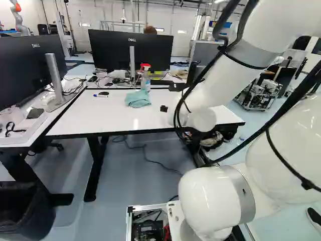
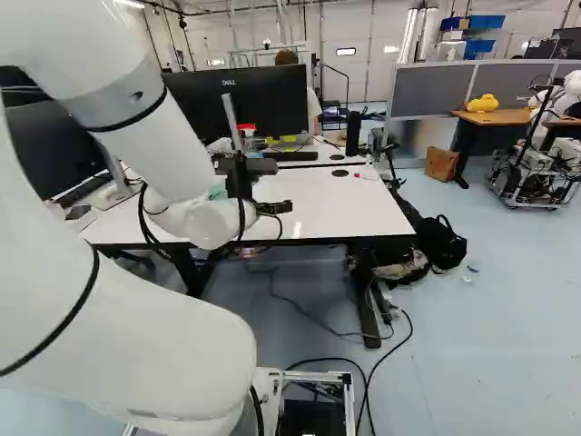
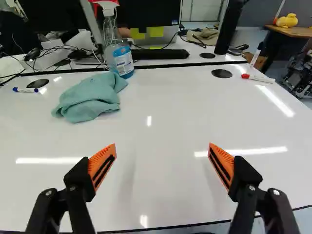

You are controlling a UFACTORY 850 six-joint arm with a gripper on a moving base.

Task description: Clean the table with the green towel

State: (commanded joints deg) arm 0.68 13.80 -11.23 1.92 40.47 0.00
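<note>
So the white bench (image 3: 185, 112) fills most of the wrist view, and the hand (image 3: 161, 163) hangs over its near edge with both orange fingers spread wide and nothing between them. The green towel (image 3: 87, 100) sits bunched up in a lump on the bench, well ahead of the hand and off toward its left finger, so any reach would have to go forward and left. Its long side runs roughly across the view, with one end tucked right up against the spray bottle (image 3: 118, 51). A blue marker (image 3: 24, 89) lies further left
</note>
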